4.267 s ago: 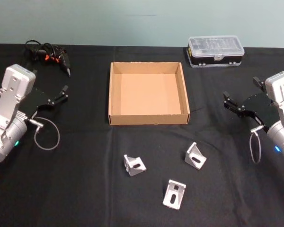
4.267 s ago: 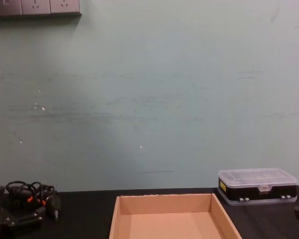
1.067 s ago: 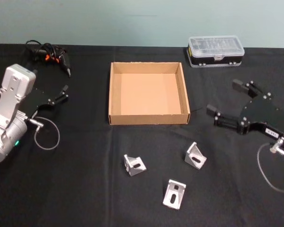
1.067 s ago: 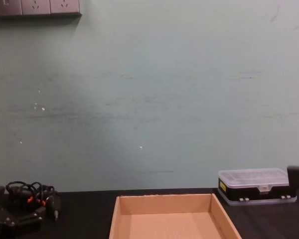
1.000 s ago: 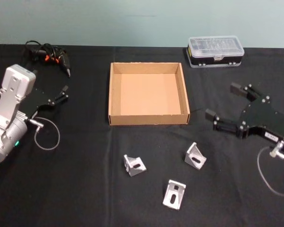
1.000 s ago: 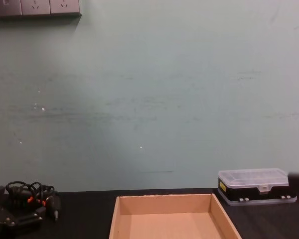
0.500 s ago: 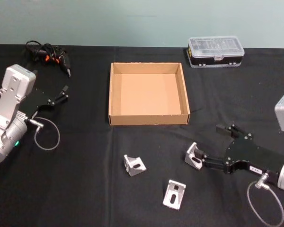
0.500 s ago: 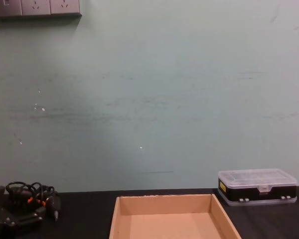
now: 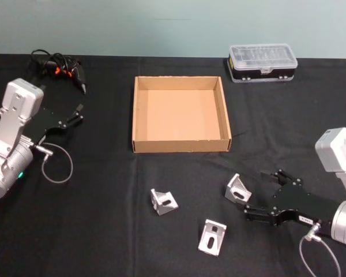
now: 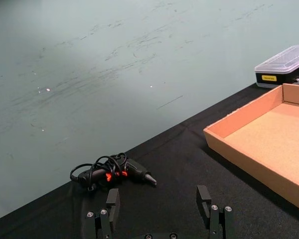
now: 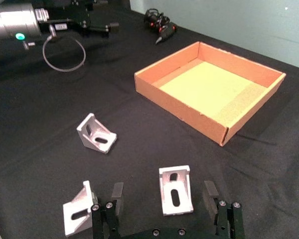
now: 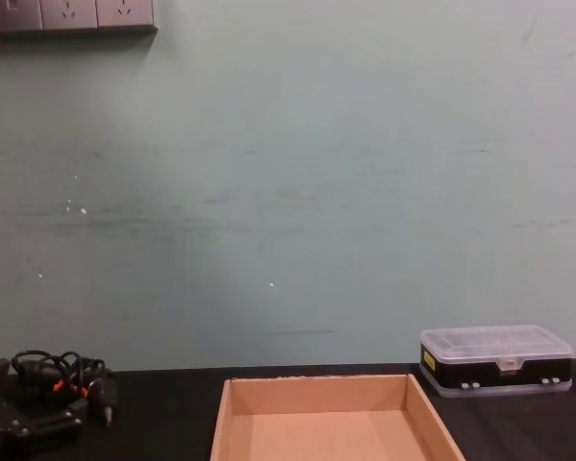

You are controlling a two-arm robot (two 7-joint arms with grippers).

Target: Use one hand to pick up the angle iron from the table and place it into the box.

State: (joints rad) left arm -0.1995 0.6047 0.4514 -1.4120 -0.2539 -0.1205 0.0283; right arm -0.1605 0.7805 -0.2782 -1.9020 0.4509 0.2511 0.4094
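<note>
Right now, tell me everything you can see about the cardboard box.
The box is a shallow, roughly square, open-topped tray of plain tan cardboard with low upright walls and a flat bare floor. Nothing lies inside it. It sits flat and level on the black table, toward the far middle, its near wall facing the robot. Only the table touches it.

The box [image 12: 317, 394] is cut off along the chest view's bottom edge.
</note>
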